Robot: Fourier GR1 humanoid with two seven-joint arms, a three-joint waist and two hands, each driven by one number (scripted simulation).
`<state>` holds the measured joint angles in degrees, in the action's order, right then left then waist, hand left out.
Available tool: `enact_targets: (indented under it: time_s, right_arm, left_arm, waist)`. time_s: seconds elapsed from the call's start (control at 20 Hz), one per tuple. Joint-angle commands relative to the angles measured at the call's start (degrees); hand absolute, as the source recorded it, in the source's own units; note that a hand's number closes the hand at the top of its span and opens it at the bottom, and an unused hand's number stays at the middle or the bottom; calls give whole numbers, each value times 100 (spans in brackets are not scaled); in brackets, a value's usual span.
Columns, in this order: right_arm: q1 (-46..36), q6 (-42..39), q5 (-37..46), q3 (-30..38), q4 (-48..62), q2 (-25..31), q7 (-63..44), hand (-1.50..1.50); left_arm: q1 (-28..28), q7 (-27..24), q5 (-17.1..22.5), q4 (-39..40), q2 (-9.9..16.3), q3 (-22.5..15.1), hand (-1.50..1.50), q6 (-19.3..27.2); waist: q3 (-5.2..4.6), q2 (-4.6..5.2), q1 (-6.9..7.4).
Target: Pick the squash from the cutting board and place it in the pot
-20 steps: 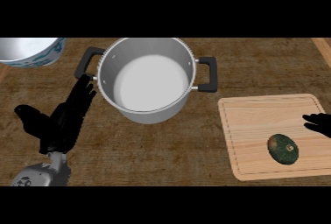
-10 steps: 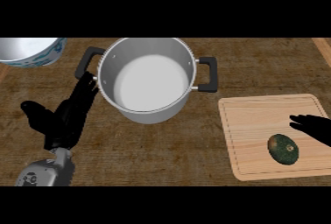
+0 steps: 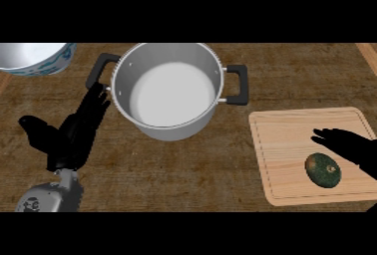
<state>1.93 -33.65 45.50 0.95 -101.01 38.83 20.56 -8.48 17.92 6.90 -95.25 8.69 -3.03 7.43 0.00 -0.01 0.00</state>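
The squash [image 3: 324, 170] is a small, dark green, rounded thing with a pale stem spot, lying on the near right part of the cutting board [image 3: 294, 129] — a pale wooden slab with rounded corners and a shallow groove along its rim. The right hand [image 3: 352, 148] comes in from the right edge over the board, fingers stretched out flat and holding nothing, just beside the squash on its far side. The pot [image 3: 174, 124] is smooth grey metal with two black handles, standing well left of the board on the dark, grainy wooden counter [image 3: 221, 179]. The left hand [image 3: 77, 134] lies open beside the pot's left handle — fingers straight, grasping nothing. A white bowl [image 3: 33, 62] with blue-patterned sides sits at the far left corner. Bare counter lies between pot and board.
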Motion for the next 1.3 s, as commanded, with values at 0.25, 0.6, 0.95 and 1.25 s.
enact_targets:
  time_s: [0.25,0.6,0.95,1.25]
  right_arm:
    - [-66,664,1273,-606,813,-356,-31,-150]
    - [-100,163,1451,-480,491,-458,-46,-150]
    - [-386,633,1372,-646,1097,-881,701,150]
    - [-422,377,1323,-235,771,-763,943,150]
  left_arm:
    - [447,-178,-217,-185,-161,-128,0,-57]
    - [302,439,-39,-698,85,196,0,-309]
    - [137,152,-262,-232,-316,23,0,-119]
    - [177,386,-265,-492,-324,53,0,-206]
  waist:
    - [2,2,27]
    - [0,-6,8]
    - [2,2,5]
    - [0,-5,-2]
